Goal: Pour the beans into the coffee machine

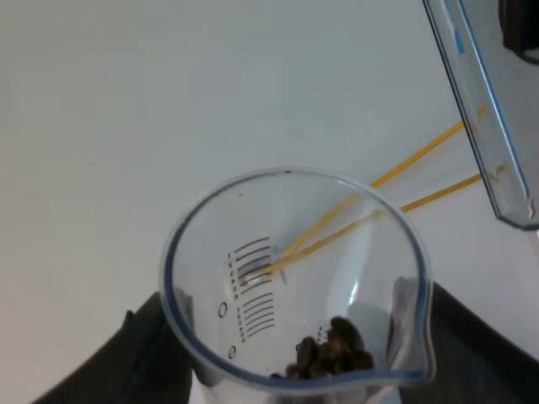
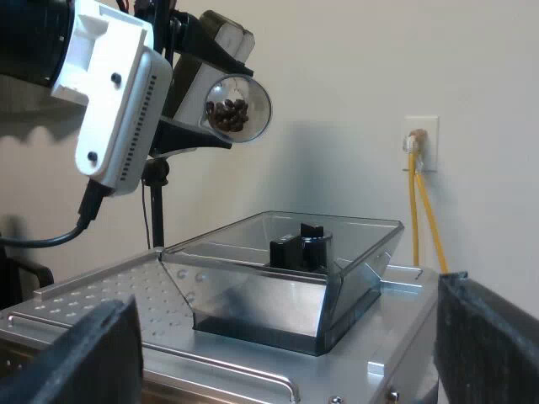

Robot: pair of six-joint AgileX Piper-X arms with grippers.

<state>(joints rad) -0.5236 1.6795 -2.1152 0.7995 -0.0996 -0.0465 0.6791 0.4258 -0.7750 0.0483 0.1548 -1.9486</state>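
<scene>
Our left gripper (image 1: 305,358) clasps the measuring glass (image 1: 295,269), tipped with beans (image 1: 330,349) inside, raised near the hopper's (image 2: 286,278) edge atop the machine (image 2: 101,296). Our right gripper's (image 2: 282,362) fingers stand wide apart, empty.

Dark brown beans (image 1: 330,352), clear black-marked measuring glass (image 1: 253,278), smoky grey hopper (image 2: 253,295).

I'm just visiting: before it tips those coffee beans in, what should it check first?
1. Grip: ok; the left gripper has a finger each side of the measuring glass.
2. Load: ok; a small heap of beans lies in the glass.
3. Target: ok; the hopper stands open, no lid.
4. Aim: cannot tell whether the glass's mouth is over the hopper.
5. Other arm: ok; the right gripper is open, low at the machine top.
</scene>
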